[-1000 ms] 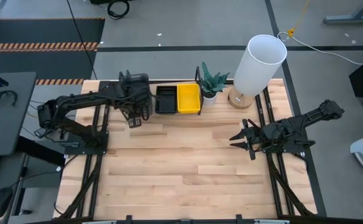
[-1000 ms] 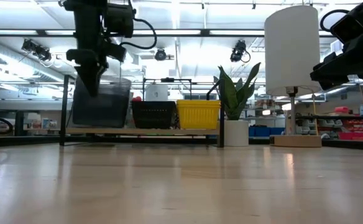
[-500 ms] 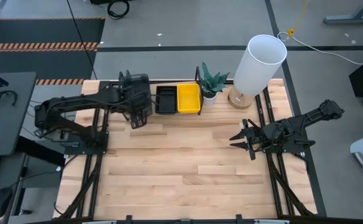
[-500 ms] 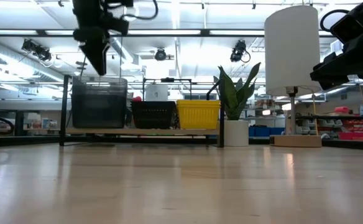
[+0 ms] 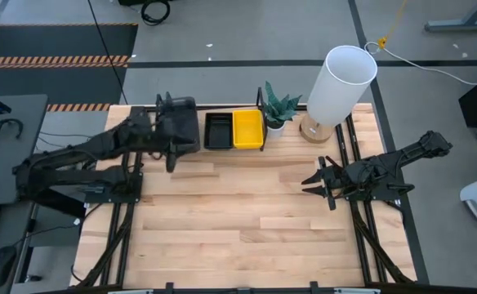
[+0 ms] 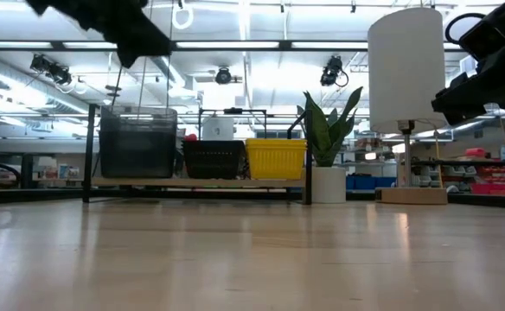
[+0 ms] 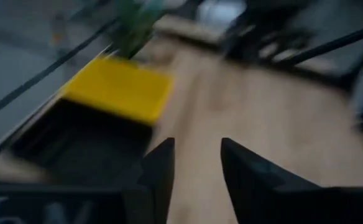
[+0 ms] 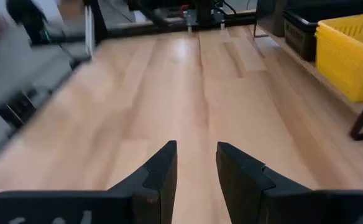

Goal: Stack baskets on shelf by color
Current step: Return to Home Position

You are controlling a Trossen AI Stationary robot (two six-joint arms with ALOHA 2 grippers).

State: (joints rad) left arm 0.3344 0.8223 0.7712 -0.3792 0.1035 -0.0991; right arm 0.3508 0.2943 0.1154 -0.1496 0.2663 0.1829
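Three stacks of baskets stand side by side on the shelf plank (image 6: 196, 182) at the table's far edge. They are smoky grey baskets (image 6: 137, 142) (image 5: 186, 114) at the left end, black slotted ones (image 6: 214, 158) (image 5: 217, 131) in the middle and yellow ones (image 6: 276, 158) (image 5: 248, 129) on the right. My left gripper (image 5: 170, 160) (image 6: 136, 34) hangs open, high above and just in front of the grey baskets, touching nothing. Its wrist view looks down on the yellow baskets (image 7: 119, 87) and black baskets (image 7: 76, 143). My right gripper (image 5: 314, 181) (image 8: 197, 168) waits open above the table's right half.
A potted plant (image 5: 279, 106) (image 6: 329, 130) stands right of the shelf's end post. A tall white lamp (image 5: 341, 82) (image 6: 405, 69) on a wooden base stands farther right. Bare wooden tabletop (image 5: 238, 212) stretches in front of the shelf.
My left gripper has let go of the grey basket, which hung tilted over the shelf's left end and now sits level there. The gripper has then risen and drawn back toward the table's left and near side. The right arm has kept still.
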